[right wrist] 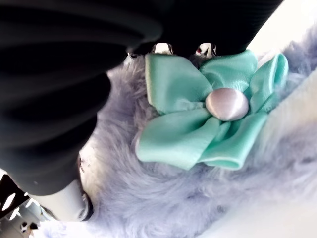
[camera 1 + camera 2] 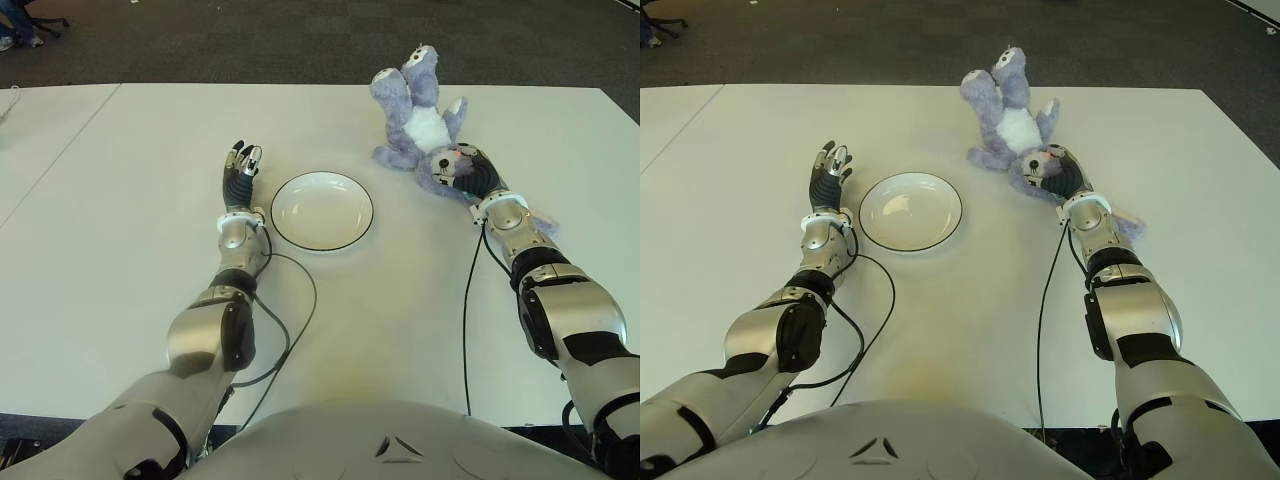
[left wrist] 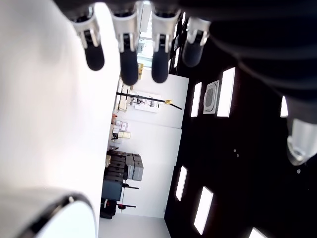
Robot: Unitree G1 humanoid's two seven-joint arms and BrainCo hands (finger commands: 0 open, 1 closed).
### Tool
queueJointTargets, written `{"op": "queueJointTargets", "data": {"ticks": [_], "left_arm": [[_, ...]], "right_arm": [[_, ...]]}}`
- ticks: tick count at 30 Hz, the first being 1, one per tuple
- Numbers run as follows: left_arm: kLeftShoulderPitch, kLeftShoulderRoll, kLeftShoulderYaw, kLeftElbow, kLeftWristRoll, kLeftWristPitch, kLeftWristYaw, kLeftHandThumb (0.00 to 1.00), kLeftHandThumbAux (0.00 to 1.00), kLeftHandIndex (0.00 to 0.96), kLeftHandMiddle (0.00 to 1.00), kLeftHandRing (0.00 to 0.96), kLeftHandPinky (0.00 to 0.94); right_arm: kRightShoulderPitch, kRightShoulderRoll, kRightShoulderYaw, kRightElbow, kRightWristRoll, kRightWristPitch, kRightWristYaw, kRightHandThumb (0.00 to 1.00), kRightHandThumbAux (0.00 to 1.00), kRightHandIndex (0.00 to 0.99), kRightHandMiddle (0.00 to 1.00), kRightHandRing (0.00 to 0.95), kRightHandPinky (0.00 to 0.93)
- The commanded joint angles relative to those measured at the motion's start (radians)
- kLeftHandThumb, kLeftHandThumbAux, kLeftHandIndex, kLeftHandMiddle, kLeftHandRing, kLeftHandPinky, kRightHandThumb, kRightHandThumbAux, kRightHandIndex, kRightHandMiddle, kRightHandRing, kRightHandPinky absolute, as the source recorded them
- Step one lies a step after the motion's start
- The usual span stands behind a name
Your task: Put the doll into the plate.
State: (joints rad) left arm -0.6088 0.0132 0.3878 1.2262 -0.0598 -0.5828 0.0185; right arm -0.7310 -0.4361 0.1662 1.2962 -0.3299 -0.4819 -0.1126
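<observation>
In the left eye view, a purple and white plush doll (image 2: 420,115) is lying on its back on the white surface (image 2: 120,250), legs pointing away from the robot. The right robot hand (image 2: 462,170) is being pressed against the doll's head, with the fingers spread around it. A white plate (image 2: 322,211) with a dark rim is sitting empty on the surface, near the doll and toward the robot's left. The left robot hand (image 2: 241,170) is being shown just left of the plate, fingers extended and holding nothing.

In the right eye view, the same layout is being shown; the doll is still on the surface, apart from the plate.

In the left wrist view, four straight fingertips (image 3: 129,64) are being shown above the surface, with nothing between them.

In the right wrist view, a mint green bow (image 1: 208,116) with a pearly button is being shown on the doll's fur, with the dark palm open against it.

The grasping step is judged to be in hand. Next, a lift and a carry leftward over the plate are judged to be needed, followed by a release.

No brands, labels or writing are being shown legibly anywhere.
</observation>
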Motion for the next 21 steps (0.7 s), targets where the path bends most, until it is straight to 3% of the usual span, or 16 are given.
{"op": "queueJointTargets", "data": {"ticks": [1,5,11,16,21], "left_arm": [[0.196,-0.069,0.012,0.122,-0.019,0.108,-0.002,0.000,0.474,0.121,0.174,0.152,0.113],[0.197,-0.070,0.010,0.121,-0.019,0.101,-0.006,0.000,0.469,0.114,0.167,0.149,0.119],[0.195,-0.067,0.013,0.122,-0.024,0.118,-0.010,0.000,0.462,0.112,0.165,0.147,0.123],[0.196,-0.067,0.018,0.123,-0.029,0.118,-0.013,0.000,0.472,0.124,0.179,0.158,0.123],[0.195,-0.069,0.023,0.122,-0.035,0.116,-0.015,0.000,0.484,0.120,0.169,0.151,0.121]], "right_arm": [[0.114,0.089,0.151,0.026,-0.164,-0.050,-0.133,0.369,0.771,0.585,0.742,0.763,0.811],[0.112,0.079,0.205,0.035,-0.218,-0.041,-0.213,0.411,0.792,0.650,0.794,0.793,0.822],[0.111,0.072,0.226,0.047,-0.226,-0.047,-0.232,0.540,0.774,0.733,0.849,0.841,0.868],[0.113,0.070,0.207,0.049,-0.190,-0.059,-0.226,0.683,0.738,0.768,0.867,0.865,0.887],[0.113,0.070,0.156,0.049,-0.132,-0.064,-0.199,0.760,0.720,0.784,0.875,0.873,0.882]]}}
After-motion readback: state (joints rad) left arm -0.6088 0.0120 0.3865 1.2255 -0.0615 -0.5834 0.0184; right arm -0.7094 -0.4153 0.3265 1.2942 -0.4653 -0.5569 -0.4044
